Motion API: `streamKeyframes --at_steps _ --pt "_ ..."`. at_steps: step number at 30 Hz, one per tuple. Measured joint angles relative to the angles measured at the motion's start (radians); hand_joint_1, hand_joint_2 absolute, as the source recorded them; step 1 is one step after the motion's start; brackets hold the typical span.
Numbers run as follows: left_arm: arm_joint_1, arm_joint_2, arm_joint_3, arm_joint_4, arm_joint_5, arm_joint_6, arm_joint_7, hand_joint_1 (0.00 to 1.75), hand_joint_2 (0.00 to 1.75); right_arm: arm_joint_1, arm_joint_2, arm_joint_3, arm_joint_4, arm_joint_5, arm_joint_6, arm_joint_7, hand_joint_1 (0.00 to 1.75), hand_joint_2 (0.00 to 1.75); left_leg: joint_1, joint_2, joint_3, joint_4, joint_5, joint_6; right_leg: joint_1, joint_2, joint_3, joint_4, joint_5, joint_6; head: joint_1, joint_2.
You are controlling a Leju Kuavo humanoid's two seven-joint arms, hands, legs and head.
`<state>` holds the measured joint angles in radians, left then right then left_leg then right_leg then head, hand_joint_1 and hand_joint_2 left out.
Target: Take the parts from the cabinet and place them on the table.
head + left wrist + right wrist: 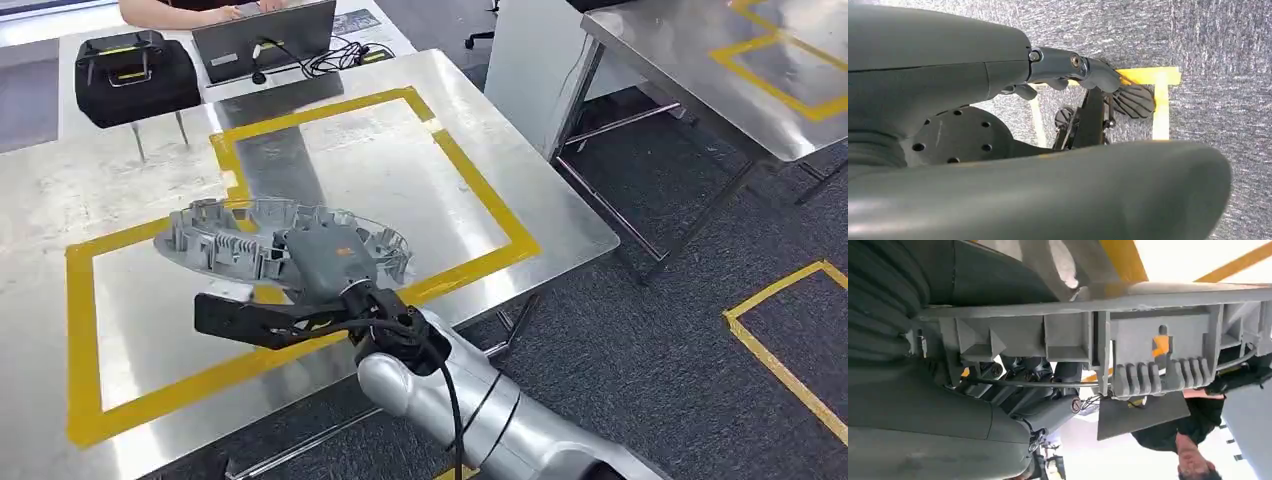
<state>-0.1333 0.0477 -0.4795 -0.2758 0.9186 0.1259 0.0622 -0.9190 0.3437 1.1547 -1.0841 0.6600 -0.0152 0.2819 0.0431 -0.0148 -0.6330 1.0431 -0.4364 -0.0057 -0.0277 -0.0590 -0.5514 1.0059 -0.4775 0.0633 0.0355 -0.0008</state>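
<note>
Over the near steel table point(480, 190), inside its yellow tape rectangle point(480, 205), my right hand point(320, 270) held the grey ribbed part point(215, 238), a round moulded piece with tabs along its rim. Thumb lay beneath the part and the darker fingers point(240, 320) reached over it, so the part was clamped between them. From the head view the part sat tilted, its left edge low near the table surface; contact with the table I could not tell. Right wrist view showed the part's point(1128, 335) ribbed upper edge close against the hand point(1013, 385).

Behind the table, at far left, a black case point(135, 75) stood on a second table, with a laptop point(265, 40) beside it and a person point(185, 12) seated behind.

To the right, another steel table point(700, 70) carried yellow tape.

My left hand point(1078, 70) hung over grey carpet point(1218, 45), fingers loosely curled, nothing in them.
</note>
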Motion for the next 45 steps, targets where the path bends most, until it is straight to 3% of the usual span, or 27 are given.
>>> streamKeyframes --at_steps 8,17,29,30,36,37,38,40,41,42,43,44,45 --pt "-0.007 -0.004 0.0 0.002 -0.032 0.004 -0.002 0.0 0.0 -0.005 -0.001 0.04 0.095 -0.009 0.101 0.036 1.75 1.75 0.0 0.0 0.007 -0.001 -0.002 -0.002 0.0 0.0 -0.012 0.0 -0.009 -0.003 -0.003 0.0" --pt "-0.015 -0.011 0.0 -0.003 -0.053 0.006 0.01 0.0 0.0 -0.023 -0.001 0.078 0.206 -0.064 0.115 0.05 1.75 1.75 0.0 0.0 0.012 -0.001 -0.002 -0.002 0.0 0.0 -0.006 0.0 -0.007 -0.002 -0.003 0.0" --pt "-0.019 -0.018 0.002 -0.003 -0.033 -0.047 -0.003 0.0 0.0 -0.058 0.0 0.129 0.221 -0.151 0.107 0.079 1.75 1.75 0.0 0.0 0.014 -0.001 -0.002 -0.002 0.0 0.0 -0.004 0.0 -0.007 -0.002 -0.006 0.0" --pt "-0.019 -0.018 0.002 -0.003 -0.034 -0.045 -0.003 0.0 0.0 -0.062 0.0 0.132 0.221 -0.158 0.106 0.084 1.75 1.75 -0.004 0.0 0.014 0.001 -0.004 0.0 -0.003 0.0 -0.002 -0.004 -0.002 0.005 -0.006 0.0" --pt "-0.018 -0.017 0.002 -0.001 -0.036 -0.044 -0.003 0.0 0.0 -0.069 0.002 0.151 0.221 -0.166 0.104 0.094 1.75 1.75 -0.013 -0.003 0.009 0.0 -0.004 0.01 -0.011 -0.005 0.018 -0.012 0.006 0.02 -0.016 0.0" --pt "-0.019 -0.017 0.002 -0.001 -0.036 -0.044 -0.003 0.0 0.0 -0.072 0.002 0.153 0.221 -0.166 0.103 0.097 1.75 1.75 -0.013 -0.007 0.012 -0.005 -0.002 0.014 -0.012 -0.011 0.021 -0.014 0.004 0.024 -0.019 0.0" --pt "-0.018 -0.017 0.002 0.0 -0.036 -0.044 -0.003 0.0 0.0 -0.072 0.001 0.155 0.221 -0.168 0.102 0.1 1.75 1.75 -0.004 -0.011 0.019 -0.016 0.005 0.024 -0.016 0.0 0.009 -0.006 -0.004 0.028 -0.016 0.0" --pt "-0.02 -0.018 0.003 0.0 -0.036 -0.045 -0.003 0.0 0.0 -0.077 0.0 0.157 0.225 -0.171 0.099 0.109 1.75 1.75 -0.007 -0.021 0.018 -0.019 0.009 0.029 -0.01 0.036 -0.033 0.094 -0.071 0.018 -0.006 0.0" --pt "-0.02 -0.018 0.003 0.0 -0.036 -0.045 -0.003 0.0 0.0 -0.076 0.0 0.158 0.227 -0.174 0.099 0.113 1.75 1.75 -0.011 -0.028 0.013 -0.019 0.011 0.031 -0.005 0.045 -0.082 0.196 -0.119 0.012 0.001 0.0" --pt "-0.019 -0.018 0.003 0.0 -0.036 -0.045 -0.003 0.0 0.0 -0.075 -0.001 0.16 0.232 -0.18 0.099 0.116 1.75 1.75 -0.016 -0.036 0.01 -0.019 0.013 0.033 -0.001 0.048 -0.119 0.274 -0.147 0.007 0.004 0.0" --pt "-0.018 -0.018 0.003 0.0 -0.036 -0.046 -0.003 0.0 0.0 -0.074 -0.001 0.162 0.235 -0.184 0.099 0.117 1.75 1.75 -0.019 -0.042 0.007 -0.018 0.014 0.034 0.003 0.05 -0.137 0.308 -0.152 0.002 0.005 0.0" --pt "-0.018 -0.018 0.003 0.001 -0.036 -0.046 -0.003 0.0 0.0 -0.075 -0.001 0.164 0.238 -0.187 0.099 0.12 1.75 1.75 -0.024 -0.055 0.005 -0.018 0.016 0.033 0.008 0.052 -0.136 0.303 -0.135 -0.008 0.005 0.0" --pt "-0.018 -0.018 0.003 0.002 -0.036 -0.046 -0.003 0.0 0.0 -0.076 -0.001 0.166 0.24 -0.19 0.099 0.121 1.75 1.75 -0.028 -0.065 0.004 -0.018 0.019 0.032 0.015 0.056 -0.114 0.256 -0.102 -0.021 0.007 0.0"
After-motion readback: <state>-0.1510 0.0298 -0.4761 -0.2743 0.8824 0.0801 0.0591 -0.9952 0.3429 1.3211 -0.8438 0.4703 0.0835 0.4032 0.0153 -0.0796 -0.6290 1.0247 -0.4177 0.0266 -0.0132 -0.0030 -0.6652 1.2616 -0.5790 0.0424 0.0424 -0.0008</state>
